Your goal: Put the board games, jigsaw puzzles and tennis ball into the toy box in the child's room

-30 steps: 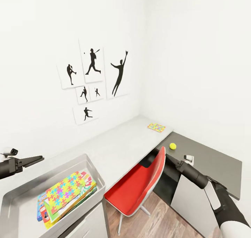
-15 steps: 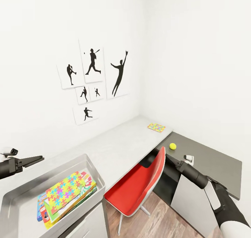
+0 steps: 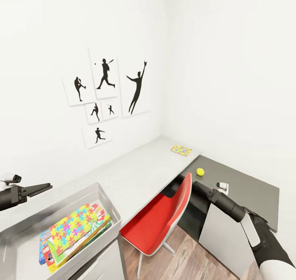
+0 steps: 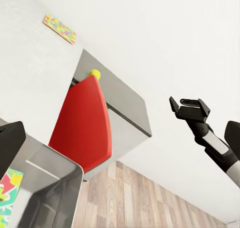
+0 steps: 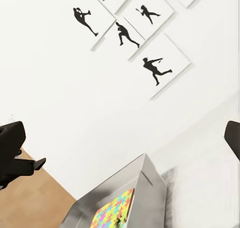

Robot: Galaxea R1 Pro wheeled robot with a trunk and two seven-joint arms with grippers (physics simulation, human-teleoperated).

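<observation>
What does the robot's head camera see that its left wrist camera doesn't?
The head camera adds the black sports pictures on the wall and the whole stack of toys in the toy box. The left wrist camera adds a front-on look at the right claw, with its fingers open. Both share the red chair, the tennis ball, the jigsaw puzzle on the table, and the toy box.
</observation>
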